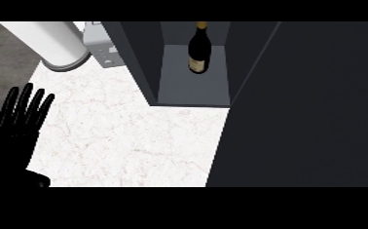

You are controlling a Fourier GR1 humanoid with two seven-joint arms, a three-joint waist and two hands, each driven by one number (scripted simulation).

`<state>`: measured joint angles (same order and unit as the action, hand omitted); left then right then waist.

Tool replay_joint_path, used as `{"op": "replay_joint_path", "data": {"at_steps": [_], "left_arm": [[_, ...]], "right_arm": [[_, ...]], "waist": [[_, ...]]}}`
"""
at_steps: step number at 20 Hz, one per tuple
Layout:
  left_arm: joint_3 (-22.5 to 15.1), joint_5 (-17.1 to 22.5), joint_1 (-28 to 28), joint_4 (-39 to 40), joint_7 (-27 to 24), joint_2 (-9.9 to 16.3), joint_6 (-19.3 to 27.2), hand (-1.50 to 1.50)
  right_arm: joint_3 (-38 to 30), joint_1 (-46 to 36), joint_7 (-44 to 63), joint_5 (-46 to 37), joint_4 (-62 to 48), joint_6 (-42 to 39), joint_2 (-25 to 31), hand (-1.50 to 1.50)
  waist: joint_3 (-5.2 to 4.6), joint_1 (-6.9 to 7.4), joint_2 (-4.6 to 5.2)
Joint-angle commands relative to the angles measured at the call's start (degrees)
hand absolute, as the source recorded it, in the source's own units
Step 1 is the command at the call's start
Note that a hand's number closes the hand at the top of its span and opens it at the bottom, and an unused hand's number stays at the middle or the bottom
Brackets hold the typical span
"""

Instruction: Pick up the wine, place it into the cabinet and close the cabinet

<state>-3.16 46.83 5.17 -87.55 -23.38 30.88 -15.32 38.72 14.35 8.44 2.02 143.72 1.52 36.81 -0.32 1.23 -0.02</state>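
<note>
- One hand in view: left hand at the left edge, fingers straight and spread, pointing up the frame, holding nothing. Its dark wrist runs down to the lower left corner.
- Right hand does not show anywhere.
- The left hand sits over the left margin of the white marbled tabletop; nothing lies on the stretch of tabletop between it and the cabinet.
- That bare stretch runs from the hand to the cabinet's left wall and down to the lower edge of the view.
- Cabinet is dark grey, top centre, front open; the grey shelf floor inside is plainly visible.
- Wine stands upright on that shelf floor, toward the back of the compartment, roughly midway between the side walls and touching neither. Dark bottle, pale label low on the body, gold-topped neck.
- Shelf floor in front of the bottle is bare out to the front lip.
- Cabinet door is a large dark panel filling the right side of the view, from the top down to the lower edge. It covers the tabletop on that side.
- White cylinder stands at the top left, with a grey base ring, well apart from the hand.
- Small grey box sits between the cylinder and the cabinet's left wall, just beside both.
- Top left corner beyond the tabletop edge shows dark grey floor.
</note>
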Motion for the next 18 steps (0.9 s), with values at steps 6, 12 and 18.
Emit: {"op": "replay_joint_path", "data": {"at_steps": [6,12,18], "left_arm": [[2.05,1.29,-1.02,2.34,1.11,1.85,-2.84,-1.5],[2.62,2.38,-3.47,1.39,3.41,3.13,-3.01,-1.5],[3.29,2.36,0.28,2.17,2.0,2.67,-5.54,-1.5]], "right_arm": [[7.67,-11.89,10.17,3.37,1.69,2.03,-12.93,1.5],[4.35,-25.26,17.89,3.64,-6.36,4.21,-21.2,1.5],[3.59,-45.59,29.13,0.0,-19.97,11.32,-36.24,1.5]], "waist": [[-0.11,1.5,0.39],[-0.16,2.63,0.33],[-0.06,2.07,-0.12]]}}
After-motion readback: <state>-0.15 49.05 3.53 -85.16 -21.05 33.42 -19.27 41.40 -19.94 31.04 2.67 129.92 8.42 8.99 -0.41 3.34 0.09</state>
